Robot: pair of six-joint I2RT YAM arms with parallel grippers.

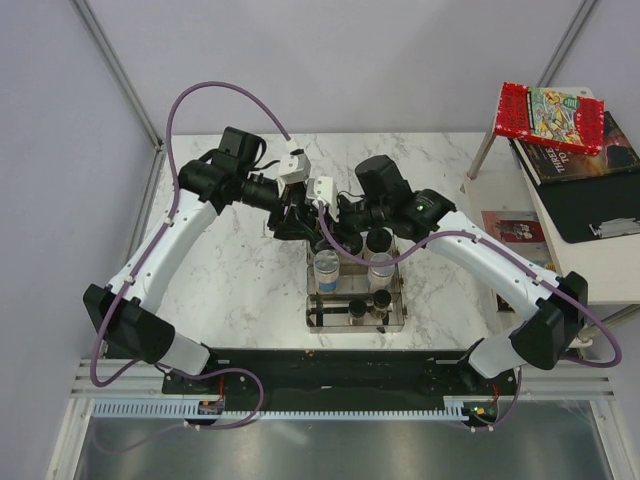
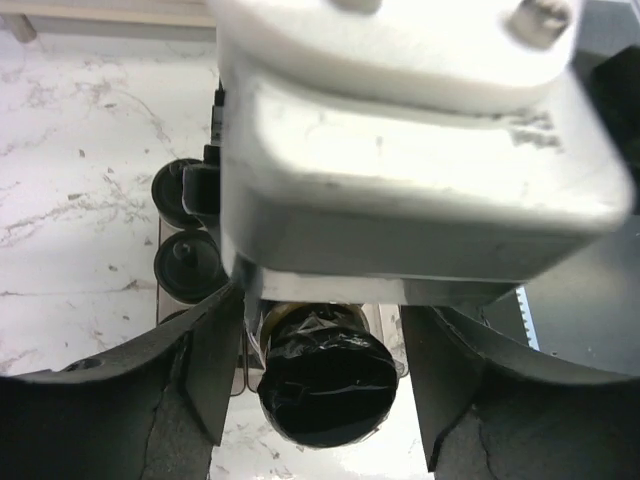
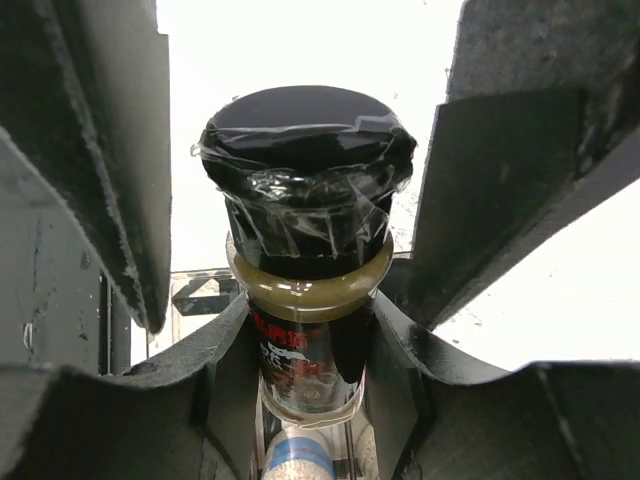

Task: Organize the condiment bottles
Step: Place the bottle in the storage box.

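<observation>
with the right gripper (image 3: 310,352), clamps a dark-capped spice bottle (image 3: 305,300) by its body, just under the olive collar, fingers (image 3: 215,385) pressed against both sides. leaves the taped black lid standing clear between the finger backs. shows a blue-labelled bottle (image 3: 295,462) just under the held one. with the left gripper (image 2: 325,400), spreads open around a taped black cap (image 2: 325,385), touching neither side; cannot tell whether it is the same bottle. has 2 dark caps (image 2: 187,265) just outside its left finger. brings both tools together over the far end of the clear rack (image 1: 311,300).
</observation>
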